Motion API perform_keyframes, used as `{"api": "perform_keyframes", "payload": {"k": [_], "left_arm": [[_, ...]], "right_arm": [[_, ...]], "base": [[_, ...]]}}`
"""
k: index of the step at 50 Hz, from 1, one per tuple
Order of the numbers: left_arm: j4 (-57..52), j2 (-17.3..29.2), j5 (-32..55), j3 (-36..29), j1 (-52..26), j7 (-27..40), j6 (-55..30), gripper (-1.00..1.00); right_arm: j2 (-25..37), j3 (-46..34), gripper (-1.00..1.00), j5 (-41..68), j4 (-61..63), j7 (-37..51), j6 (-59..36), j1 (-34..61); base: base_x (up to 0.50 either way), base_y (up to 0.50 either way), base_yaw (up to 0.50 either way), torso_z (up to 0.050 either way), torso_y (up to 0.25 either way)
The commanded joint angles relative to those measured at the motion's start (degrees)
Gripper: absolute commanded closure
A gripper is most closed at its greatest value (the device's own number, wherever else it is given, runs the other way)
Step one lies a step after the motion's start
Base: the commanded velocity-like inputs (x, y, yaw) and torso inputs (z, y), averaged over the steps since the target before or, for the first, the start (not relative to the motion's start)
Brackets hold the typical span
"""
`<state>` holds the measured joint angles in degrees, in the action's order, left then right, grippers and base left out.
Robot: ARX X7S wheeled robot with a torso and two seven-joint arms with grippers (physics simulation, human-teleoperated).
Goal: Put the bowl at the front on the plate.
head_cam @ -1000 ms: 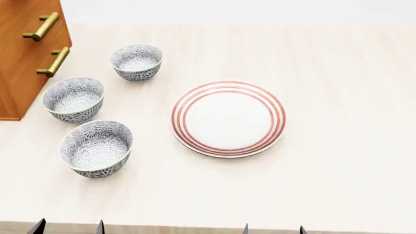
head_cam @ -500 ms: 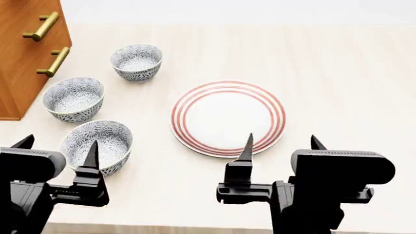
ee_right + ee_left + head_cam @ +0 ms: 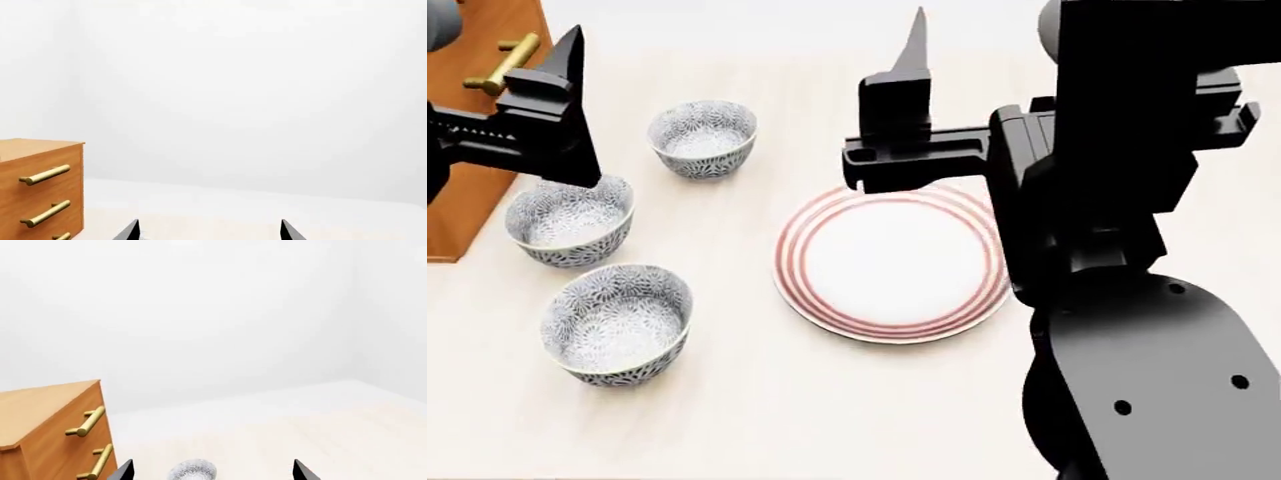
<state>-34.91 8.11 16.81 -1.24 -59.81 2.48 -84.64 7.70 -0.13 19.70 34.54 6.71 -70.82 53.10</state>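
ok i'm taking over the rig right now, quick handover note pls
Left gripper: open, empty, raised above the bowls near the wooden cabinet.
Right gripper: open, empty, raised over the far side of the plate.
The bowl at the front: on the table, nearest the robot, left of the plate and apart from it. The two look-alike bowls, middle and far, stand behind it.
Done: nothing; plate is bare, bowl untouched.
Left: bring a gripper down to the front bowl, probably the left, grip its rim, lift, set it on the plate, release.

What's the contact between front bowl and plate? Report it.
Apart. The head view shows bare table between the front bowl and the plate.
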Motion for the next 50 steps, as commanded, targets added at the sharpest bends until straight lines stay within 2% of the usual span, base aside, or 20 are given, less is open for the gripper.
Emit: {"api": "perform_keyframes", "payload": {"k": [1, 19, 33, 39, 40, 42, 44, 46, 47, 48, 50], "left_arm": [[1.1, 1.5, 1.3, -1.3, -3.8, 1.2, -1.3, -1.0], [-3.4, 1.0, 3.4, 0.1, -2.4, 2.3, -4.1, -1.0], [-2.6, 1.1, 4.9, 1.4, -1.2, 3.1, -3.5, -1.0], [-1.3, 1.5, 5.3, 1.5, -0.7, 4.0, -4.4, -1.0], [-0.5, 0.7, 6.6, 3.4, -0.4, 4.0, -5.2, -1.0], [3.0, 1.8, 17.5, 6.3, -0.3, 11.1, -5.3, -1.0], [11.5, 5.7, 34.6, 8.7, -0.8, 28.3, -5.3, -1.0], [27.2, 10.8, 51.8, 3.2, -2.5, 45.5, -5.2, -1.0], [30.2, 11.0, 60.4, 3.8, -2.0, 54.1, -3.8, -1.0], [28.7, 12.0, 69.0, 3.2, -1.8, 62.7, -4.0, -1.0], [30.1, 12.0, 84.3, 3.7, -0.6, 66.4, -2.0, -1.0]], "right_arm": [[1.7, -0.7, -1.0, 1.1, 0.5, -0.9, -0.7, 3.9], [3.0, -0.7, -1.0, 0.8, 1.3, -0.1, 1.3, 2.8], [2.9, -1.1, -1.0, 1.4, 1.0, 0.1, 2.2, 2.4], [2.7, -0.7, -1.0, 1.9, 1.0, -0.1, 3.3, 1.9], [2.9, -1.0, -1.0, 1.7, 0.8, -0.2, 3.7, 1.8], [3.3, -1.3, -1.0, 1.6, 0.5, -0.4, 4.3, 1.4], [3.4, -1.3, -1.0, 1.6, 0.3, -0.5, 4.8, 1.0], [4.0, -1.8, -1.0, 1.1, -0.2, -0.6, 5.9, 0.6], [4.0, -1.6, -1.0, 1.2, -0.4, -0.7, 6.2, 0.6], [4.1, -1.7, -1.0, 0.9, -1.0, -0.7, 7.1, 0.5], [4.1, -1.6, -1.0, 0.8, -1.8, -0.8, 7.9, 0.2]], "base": [[0.5, -0.02, 0.0, 0.0, 0.0], [0.5, -0.01, 0.0, 0.0, 0.0], [0.5, -0.01, 0.0, 0.0, 0.001], [0.07, 0.0, 0.0, 0.0, 0.0], [0.0, 0.0, 0.0, 0.0, 0.0], [0.0, 0.0, 0.0, 0.0, 0.0], [0.0, 0.0, 0.0, 0.0, 0.0], [0.0, 0.0, 0.0, 0.0, 0.0], [0.0, 0.0, 0.0, 0.0, 0.0], [0.0, 0.0, 0.0, 0.0, 0.0], [0.0, 0.0, 0.0, 0.0, 0.0]]}}
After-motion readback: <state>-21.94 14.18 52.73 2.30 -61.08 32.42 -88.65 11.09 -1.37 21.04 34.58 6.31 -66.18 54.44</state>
